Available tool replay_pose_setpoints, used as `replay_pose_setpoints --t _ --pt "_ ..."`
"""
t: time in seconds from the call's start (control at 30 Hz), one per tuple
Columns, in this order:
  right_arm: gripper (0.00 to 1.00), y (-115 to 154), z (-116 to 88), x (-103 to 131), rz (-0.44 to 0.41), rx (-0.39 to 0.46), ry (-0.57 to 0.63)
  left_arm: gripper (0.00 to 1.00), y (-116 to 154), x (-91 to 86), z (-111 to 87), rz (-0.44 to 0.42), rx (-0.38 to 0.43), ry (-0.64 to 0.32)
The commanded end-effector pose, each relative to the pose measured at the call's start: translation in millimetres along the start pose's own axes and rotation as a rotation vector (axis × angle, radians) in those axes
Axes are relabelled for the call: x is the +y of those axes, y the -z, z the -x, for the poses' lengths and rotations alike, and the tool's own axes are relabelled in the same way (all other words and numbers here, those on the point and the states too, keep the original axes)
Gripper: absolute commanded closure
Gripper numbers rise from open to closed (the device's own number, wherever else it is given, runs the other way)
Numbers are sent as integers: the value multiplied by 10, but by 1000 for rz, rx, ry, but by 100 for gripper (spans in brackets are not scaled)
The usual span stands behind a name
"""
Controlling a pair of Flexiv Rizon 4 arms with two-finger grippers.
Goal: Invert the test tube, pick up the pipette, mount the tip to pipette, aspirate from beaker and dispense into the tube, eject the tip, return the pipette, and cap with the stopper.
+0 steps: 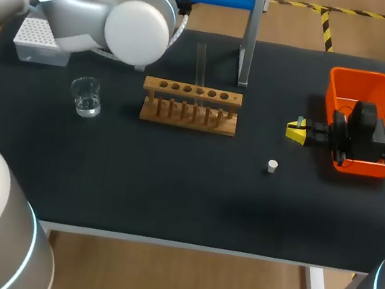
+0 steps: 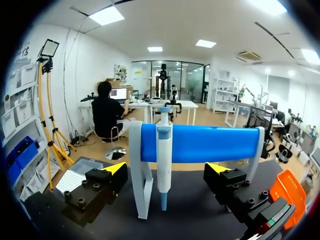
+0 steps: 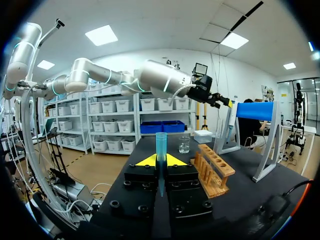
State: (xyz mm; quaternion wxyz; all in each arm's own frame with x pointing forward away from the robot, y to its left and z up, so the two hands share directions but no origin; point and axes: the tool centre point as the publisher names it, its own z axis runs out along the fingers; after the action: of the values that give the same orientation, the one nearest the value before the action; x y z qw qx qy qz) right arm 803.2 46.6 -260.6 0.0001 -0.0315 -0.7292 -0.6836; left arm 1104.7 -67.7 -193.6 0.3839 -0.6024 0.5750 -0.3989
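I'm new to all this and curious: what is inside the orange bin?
The far half of the orange bin shows only bare orange floor. The near half is covered by the black body of the right gripper, shut on a blue tube, so anything there is hidden.

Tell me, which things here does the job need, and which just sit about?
Needed: pipette, tip box, beaker, test tube, stopper, blue tube (perhaps the tip) in the right gripper.
Sitting about, at most as holders: rack, stand, orange bin.
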Motion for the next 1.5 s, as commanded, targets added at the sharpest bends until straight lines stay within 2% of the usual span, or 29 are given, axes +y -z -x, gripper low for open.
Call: replay_pose_setpoints --t 0.03,0.93,1.5 --pt "100 10 0 1 -1 2 0 0 -128 -20 -53 7 0 -1" --pt "100 10 0 1 -1 2 0 0 -458 -93 -63 -9 18 -41" --pt "100 10 0 1 -1 2 0 0 -569 -168 -60 -21 30 -53"
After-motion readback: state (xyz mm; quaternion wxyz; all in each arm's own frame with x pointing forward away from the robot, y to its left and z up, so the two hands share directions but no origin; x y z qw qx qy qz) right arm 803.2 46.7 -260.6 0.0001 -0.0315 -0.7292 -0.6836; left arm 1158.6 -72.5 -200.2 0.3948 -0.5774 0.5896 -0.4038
